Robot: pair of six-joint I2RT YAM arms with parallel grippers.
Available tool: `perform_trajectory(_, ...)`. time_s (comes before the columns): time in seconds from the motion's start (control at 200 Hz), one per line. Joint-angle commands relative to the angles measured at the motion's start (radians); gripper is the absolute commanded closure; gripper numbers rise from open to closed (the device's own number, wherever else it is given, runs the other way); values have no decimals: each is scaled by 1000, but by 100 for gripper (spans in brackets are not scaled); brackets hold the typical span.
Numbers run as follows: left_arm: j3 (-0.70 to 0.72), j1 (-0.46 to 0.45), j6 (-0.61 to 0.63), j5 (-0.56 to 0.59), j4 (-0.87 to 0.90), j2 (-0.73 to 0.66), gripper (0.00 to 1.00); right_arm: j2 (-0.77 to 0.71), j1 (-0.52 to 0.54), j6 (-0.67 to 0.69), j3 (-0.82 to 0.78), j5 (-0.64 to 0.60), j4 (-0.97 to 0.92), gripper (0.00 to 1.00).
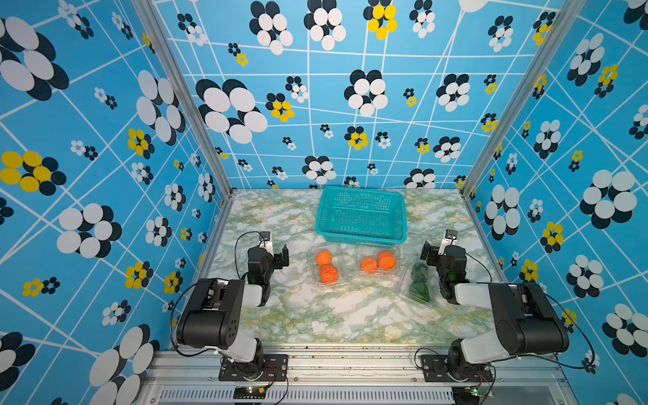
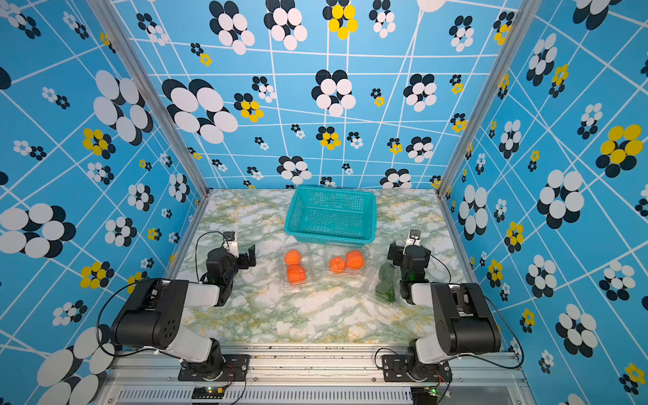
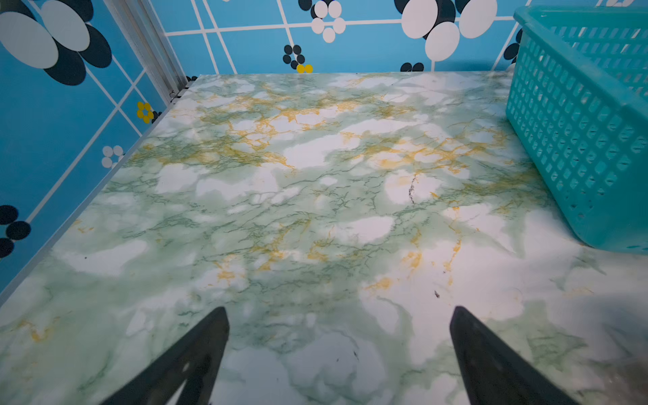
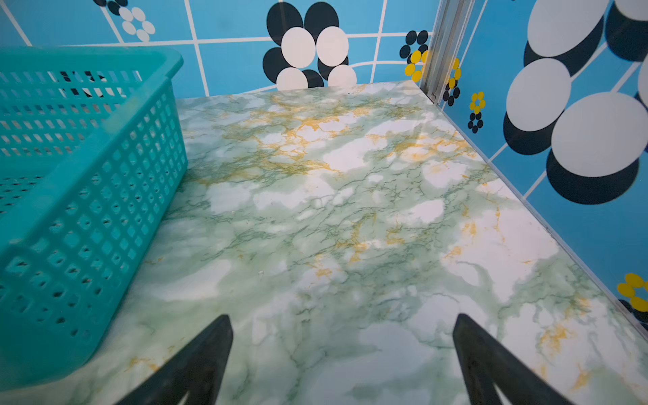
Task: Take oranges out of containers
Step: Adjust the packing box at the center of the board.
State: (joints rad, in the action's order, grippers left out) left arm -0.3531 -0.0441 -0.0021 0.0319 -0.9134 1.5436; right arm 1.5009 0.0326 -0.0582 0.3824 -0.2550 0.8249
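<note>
1. marbled green, white and yellow table (image 1: 350,315) carries three clear containers in a row, just in front of a teal mesh basket (image 1: 361,214).
2. the left container (image 1: 316,278) holds two oranges: one orange (image 1: 324,257) sits behind another orange (image 1: 328,274), and they touch.
3. the middle container (image 1: 364,253), just beside the left one, holds two more, an orange (image 1: 368,264) on the left touching an orange (image 1: 386,259) on the right.
4. the right container (image 1: 408,292) lies at a slant beside the middle one and holds something dark green (image 1: 419,284); we cannot tell what it is.
5. we cannot tell whether the lids are shut.
6. the left gripper (image 3: 338,310) is over bare table, left of the left container and apart from it, jaws spread wide, holding nothing.
7. the right gripper (image 4: 342,317) is near the far end of the right container, jaws spread wide too, holding nothing.
8. in each wrist view we see two dark fingers (image 3: 196,354) over the table and a side of the basket.
</note>
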Motion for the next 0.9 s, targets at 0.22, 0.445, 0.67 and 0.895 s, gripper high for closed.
perform_trajectory(0.22, -24, 13, 18, -16, -29, 11, 1, 18, 12, 25, 17, 14, -1, 1)
perform_trajectory(0.445, -24, 13, 18, -17, -28, 12, 0, 18, 12, 26, 17, 14, -1, 1)
perform_trajectory(0.67, -29, 25, 6, -34, -17, 12, 1, 19, 12, 22, 18, 15, 0, 1)
perform_trajectory(0.895, -31, 41, -1, -63, -17, 12, 0, 19, 11, 23, 19, 13, -3, 1)
